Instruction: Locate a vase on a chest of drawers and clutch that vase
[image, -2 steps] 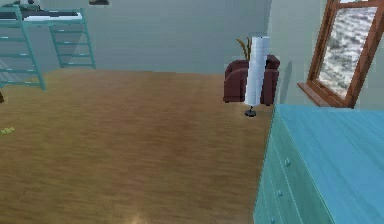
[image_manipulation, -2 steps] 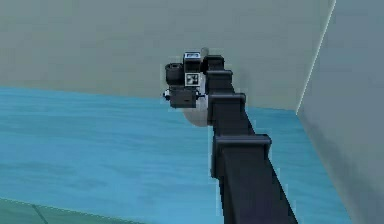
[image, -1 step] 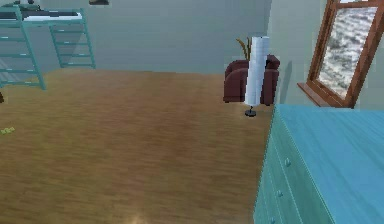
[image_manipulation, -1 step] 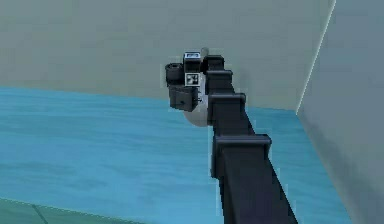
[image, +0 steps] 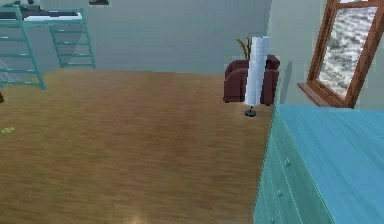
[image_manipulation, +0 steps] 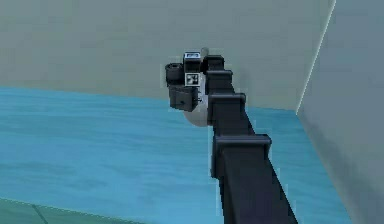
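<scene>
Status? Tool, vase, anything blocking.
Tool above dresser top. Pale rounded thing at its tip, maybe the vase; can't tell if held. Wall just beyond.

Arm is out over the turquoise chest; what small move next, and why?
Probably lift the arm slightly. The gripper is at a pale rounded thing, perhaps the vase, over the turquoise chest of drawers; I cannot tell whether it holds anything. A small lift would show whether that thing comes up.
</scene>
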